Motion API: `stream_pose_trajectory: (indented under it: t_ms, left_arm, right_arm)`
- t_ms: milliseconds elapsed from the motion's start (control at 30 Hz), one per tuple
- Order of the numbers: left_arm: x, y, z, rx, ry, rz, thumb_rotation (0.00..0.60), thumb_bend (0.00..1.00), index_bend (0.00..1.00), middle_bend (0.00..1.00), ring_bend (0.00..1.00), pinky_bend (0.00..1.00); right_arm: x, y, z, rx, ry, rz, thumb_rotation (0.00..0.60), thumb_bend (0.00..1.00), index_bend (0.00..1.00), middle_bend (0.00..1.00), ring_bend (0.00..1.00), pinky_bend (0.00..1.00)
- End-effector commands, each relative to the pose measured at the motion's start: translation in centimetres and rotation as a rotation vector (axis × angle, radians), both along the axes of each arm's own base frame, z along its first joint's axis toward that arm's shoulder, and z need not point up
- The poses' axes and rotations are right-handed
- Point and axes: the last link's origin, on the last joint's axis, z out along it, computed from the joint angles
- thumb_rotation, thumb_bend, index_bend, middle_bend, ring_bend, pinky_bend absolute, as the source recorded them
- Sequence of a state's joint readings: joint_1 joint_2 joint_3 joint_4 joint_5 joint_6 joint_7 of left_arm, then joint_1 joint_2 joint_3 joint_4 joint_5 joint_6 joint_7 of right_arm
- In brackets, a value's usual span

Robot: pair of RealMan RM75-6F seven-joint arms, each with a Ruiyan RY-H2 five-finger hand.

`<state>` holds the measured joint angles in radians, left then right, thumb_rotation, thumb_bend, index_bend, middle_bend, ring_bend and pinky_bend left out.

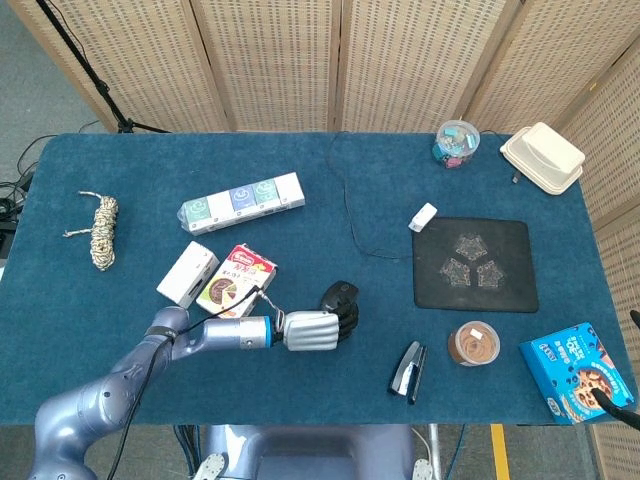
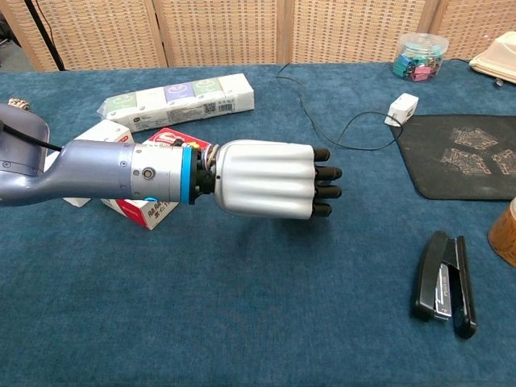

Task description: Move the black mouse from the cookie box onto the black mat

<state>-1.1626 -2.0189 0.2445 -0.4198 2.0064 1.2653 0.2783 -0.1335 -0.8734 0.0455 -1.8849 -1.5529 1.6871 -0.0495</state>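
Head view first: we see the left hand (image 1: 312,330) stretched out low over the blue table (image 1: 120,180), its dark fingers (image 1: 345,318) curled over the black mouse (image 1: 339,295), which it grips. The mouse is off the cookie box (image 1: 236,281), to the right of it, with open cloth between them, and still well to the left of the black mat (image 1: 474,264). Its thin cable (image 1: 349,205) runs from the mouse up toward the far edge of the table. Just left of the cookie box lies a white box (image 1: 188,273), touching it or nearly so; above it sits a long white carton (image 1: 242,203), and far to its left a coil of rope (image 1: 102,230). Measured from the mat, we find a small white adapter (image 1: 423,217) at its upper left corner, a brown-filled cup (image 1: 474,343) just below it, a black stapler (image 1: 407,370) below and to the left, a blue cookie packet (image 1: 578,372) at the lower right, and a tub of clips (image 1: 456,142) and a cream clamshell container (image 1: 542,157) beyond it. We find only the right hand's dark fingers here, at the right edge by the blue packet.

Chest view next: the left hand (image 2: 270,179) fills the middle, its white back toward us and its fingers (image 2: 326,172) bent away, so the mouse is hidden behind it. The cookie box (image 2: 142,211) peeks out behind the forearm. The mat (image 2: 459,155) lies far to the right, the stapler (image 2: 444,282) nearer us than it.
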Motion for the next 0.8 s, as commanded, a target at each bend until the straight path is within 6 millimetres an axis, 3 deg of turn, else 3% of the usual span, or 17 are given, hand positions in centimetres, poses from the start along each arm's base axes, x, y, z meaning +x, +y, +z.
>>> stream_pose_trajectory:
  t_ms: [33, 100, 167, 367, 600, 800]
  left_arm:
    - [0.1, 0.0, -0.1, 0.010, -0.022, 0.021, 0.600, 0.26, 0.16, 0.11, 0.16, 0.40]
    - [0.2, 0.0, -0.2, 0.020, -0.044, 0.041, 0.600, 0.26, 0.04, 0.03, 0.10, 0.40]
    - [0.3, -0.2, -0.2, 0.022, -0.063, 0.050, 0.600, 0.26, 0.00, 0.00, 0.07, 0.39]
    - [0.8, -0.5, 1.2, 0.014, -0.137, 0.045, 0.600, 0.26, 0.00, 0.00, 0.02, 0.37]
    - [-0.1, -0.6, 6.0, -0.041, -0.304, 0.117, 0.600, 0.23, 0.00, 0.00, 0.00, 0.28]
    - [-3.3, -0.3, 11.5, -0.028, -0.433, 0.272, 0.600, 0.19, 0.00, 0.00, 0.00, 0.21]
  right_arm:
    - [0.0, 0.0, 0.0, 0.000, 0.001, 0.001, 0.600, 0.00, 0.00, 0.00, 0.00, 0.00]
    - [0.1, 0.0, 0.0, 0.003, 0.000, 0.003, 0.600, 0.00, 0.00, 0.00, 0.00, 0.00]
    - [0.1, 0.0, -0.1, 0.005, 0.002, 0.004, 0.600, 0.00, 0.00, 0.00, 0.00, 0.00]
    - [0.2, 0.1, -0.2, 0.009, 0.003, 0.007, 0.600, 0.00, 0.00, 0.00, 0.00, 0.00]
    - [0.3, 0.2, -0.4, 0.012, 0.009, 0.008, 0.600, 0.00, 0.00, 0.00, 0.00, 0.00]
    - [0.3, 0.2, -0.8, 0.018, 0.016, 0.004, 0.600, 0.00, 0.00, 0.00, 0.00, 0.00]
